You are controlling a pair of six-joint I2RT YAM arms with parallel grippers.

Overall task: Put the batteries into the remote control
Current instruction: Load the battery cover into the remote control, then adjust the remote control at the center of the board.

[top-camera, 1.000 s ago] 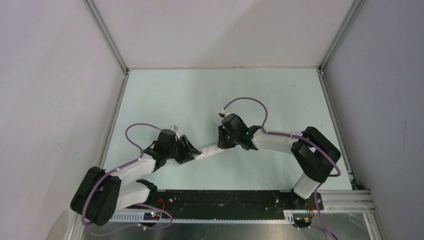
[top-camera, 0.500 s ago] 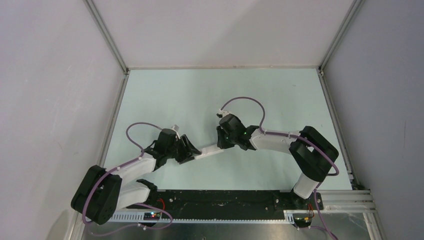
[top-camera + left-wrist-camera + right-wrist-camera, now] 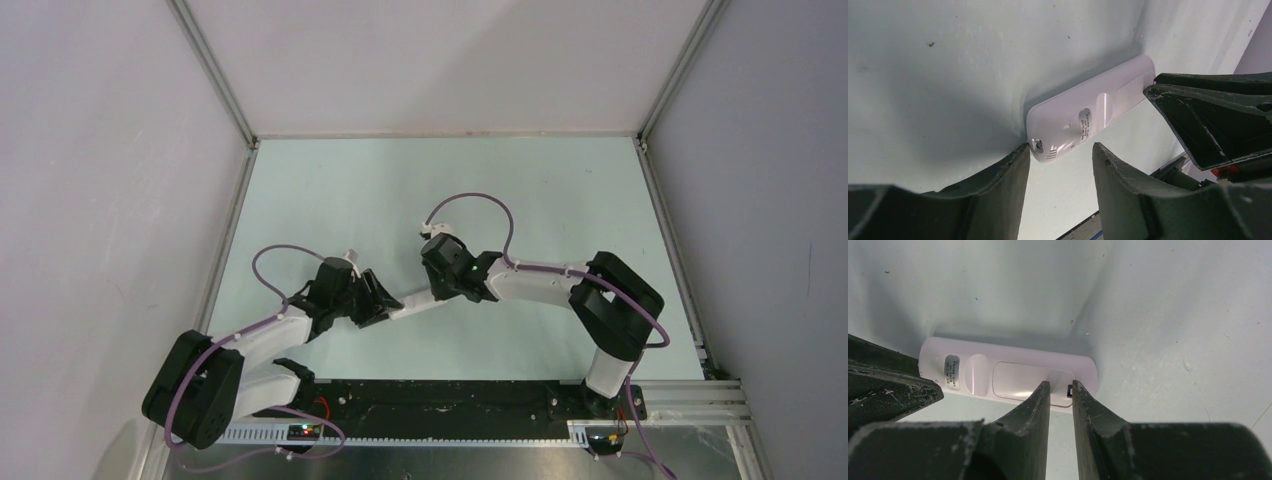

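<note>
The remote control [image 3: 417, 301] lies back side up on the pale table, between my two grippers. Its white back with a label and battery cover shows in the left wrist view [image 3: 1083, 117] and the right wrist view [image 3: 978, 372]. My left gripper [image 3: 1060, 147] is open at the remote's rounded end; one fingertip [image 3: 1020, 150] touches that end and the other stands just apart. My right gripper [image 3: 1060, 384] has its jaws a narrow gap apart with nothing between them, tips resting on the battery cover [image 3: 1018, 382] by its latch notch. The batteries are out of view.
Aluminium frame rails [image 3: 215, 75] and grey walls bound the table on the left, back and right. A black base bar [image 3: 450, 395] runs along the near edge. The right gripper's dark body [image 3: 1208, 115] looms close at the remote's far end in the left wrist view.
The right arm has shifted left along the remote, bringing its gripper closer to the left gripper. The left arm and the remote have stayed put.
</note>
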